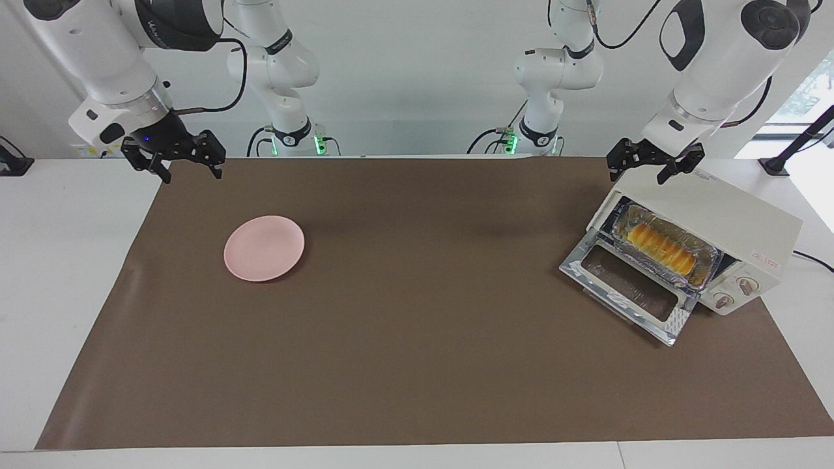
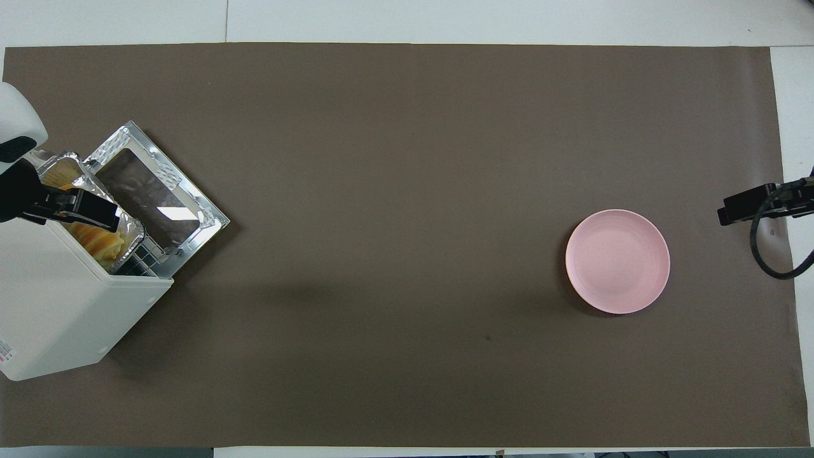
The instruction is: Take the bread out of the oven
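Covering most of the white bench (image 1: 65,260) is a brown mat (image 1: 417,365), and at my left arm's end of it stands the boxy cream-white toaster oven (image 1: 730,215), turned at an angle, with its glass-windowed door (image 1: 629,286) dropped flat onto the mat toward the bench's middle. On the rack inside sits a crinkled silver foil tray (image 1: 707,270), and in that tray lies the small golden-yellow ridged loaf of bread (image 1: 661,246), not yet taken out. Its long axis runs along the oven's mouth, parallel to the door's hinge, so I judge a reach has to come in over the lowered door and close across the loaf's short width.

My left tool (image 1: 653,166) is much the nearer one: it hangs over the oven's open front, pointing downward, fingers spread fairly wide and holding nothing. The loaf lies below it and inward, toward the oven's inside.

My right tool (image 1: 174,159) waits over the mat at the right arm's end, also spread and empty, with the round pink plate (image 1: 264,248) on the mat near it, well apart from the oven.
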Robot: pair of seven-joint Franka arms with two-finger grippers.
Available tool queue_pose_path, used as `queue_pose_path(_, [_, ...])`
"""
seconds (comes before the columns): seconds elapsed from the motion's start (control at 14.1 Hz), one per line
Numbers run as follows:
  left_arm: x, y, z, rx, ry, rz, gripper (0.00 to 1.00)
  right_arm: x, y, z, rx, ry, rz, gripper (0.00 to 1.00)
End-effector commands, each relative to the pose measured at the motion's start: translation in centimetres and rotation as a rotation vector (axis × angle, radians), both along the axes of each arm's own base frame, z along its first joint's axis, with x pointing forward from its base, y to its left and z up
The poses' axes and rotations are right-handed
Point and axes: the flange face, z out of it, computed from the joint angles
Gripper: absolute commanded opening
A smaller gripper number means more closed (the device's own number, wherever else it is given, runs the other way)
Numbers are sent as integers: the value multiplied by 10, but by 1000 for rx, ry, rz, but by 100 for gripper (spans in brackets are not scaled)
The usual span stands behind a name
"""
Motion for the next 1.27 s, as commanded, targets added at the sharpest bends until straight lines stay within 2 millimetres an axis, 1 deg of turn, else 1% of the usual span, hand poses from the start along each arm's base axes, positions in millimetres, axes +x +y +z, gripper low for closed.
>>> queue_pose_path(0.0, [-1,0,5,-15,-18,15,100,-5,-2,0,-9,5,13,100])
queue_pose_path(0.35, [-3,2,3,-11,-14,27,100,-5,-2,0,-9,5,13,100])
queue_pose_path(0.49, [7,1,2,-10,-91,120,100,-5,-2,0,-9,5,13,100])
queue_pose_path(0.57, [15,-5,-8,-5,-120,212,100,-5,-2,0,-9,5,13,100])
queue_pose_path(0.64, [24,-16,-13,-10,-164,299,100,-5,-2,0,-9,5,13,100])
queue_pose_path(0.78, [43,-17,-42,10,-164,387,100,-5,-2,0,-9,5,13,100])
queue_pose_path(0.85, [50,-12,-59,32,-152,425,100,-5,-2,0,-9,3,13,100])
queue_pose_path(0.92, [52,-8,-76,69,-146,479,100,-5,-2,0,-9,5,13,100])
queue_pose_path(1.06, [48,0,-109,105,-173,574,100,-5,-2,0,-9,5,13,100])
queue_pose_path(1.13, [44,10,-127,116,-169,599,100,-5,-2,0,-9,5,13,100])
queue_pose_path(1.2, [43,17,-136,133,-173,601,100,-5,-2,0,-9,5,13,100])
